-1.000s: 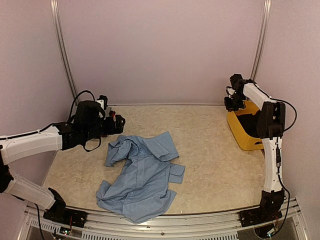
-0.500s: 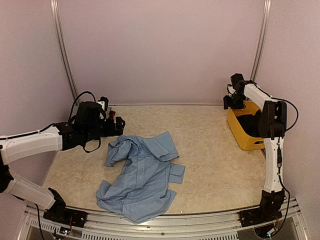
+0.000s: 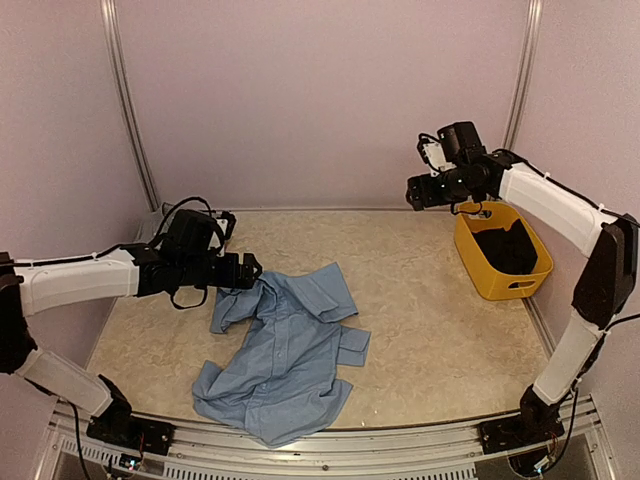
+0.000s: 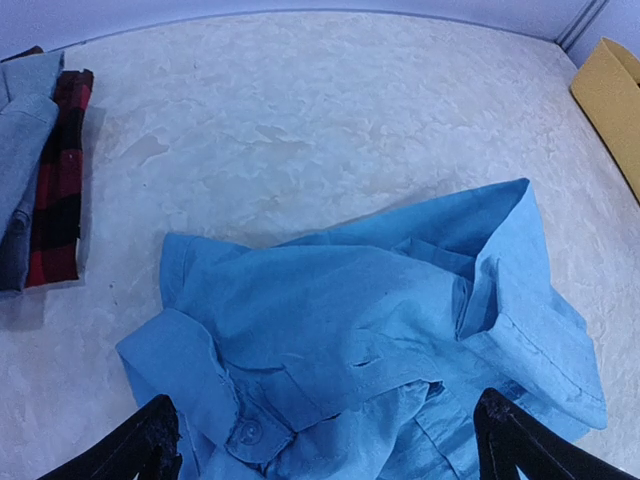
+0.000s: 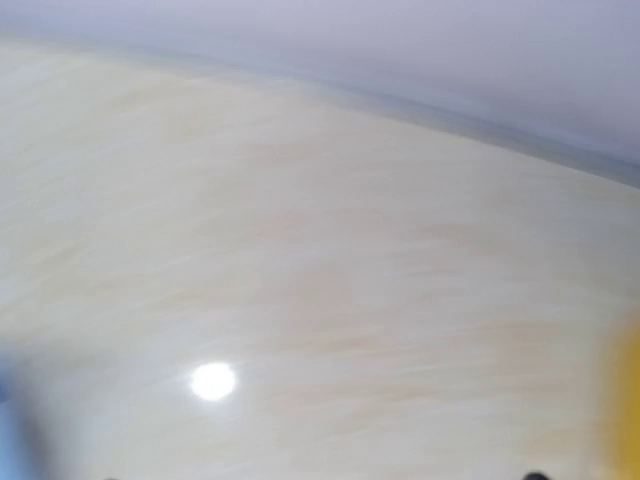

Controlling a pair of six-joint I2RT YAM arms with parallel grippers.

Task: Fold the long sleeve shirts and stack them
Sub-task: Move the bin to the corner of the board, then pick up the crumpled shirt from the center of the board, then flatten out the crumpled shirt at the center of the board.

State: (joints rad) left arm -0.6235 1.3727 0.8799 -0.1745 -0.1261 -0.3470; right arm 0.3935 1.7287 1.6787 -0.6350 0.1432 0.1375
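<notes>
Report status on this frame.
Left gripper open above crumpled light blue shirt. Right gripper raised near yellow basket, state unclear. Nothing in the way.

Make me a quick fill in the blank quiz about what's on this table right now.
The crumpled shirt on the table is light ___.
The basket at the right is ___.
The left gripper is above that shirt with jaws ___.
The folded plaid shirt is red and ___.
Missing words: blue; yellow; open; black.
</notes>
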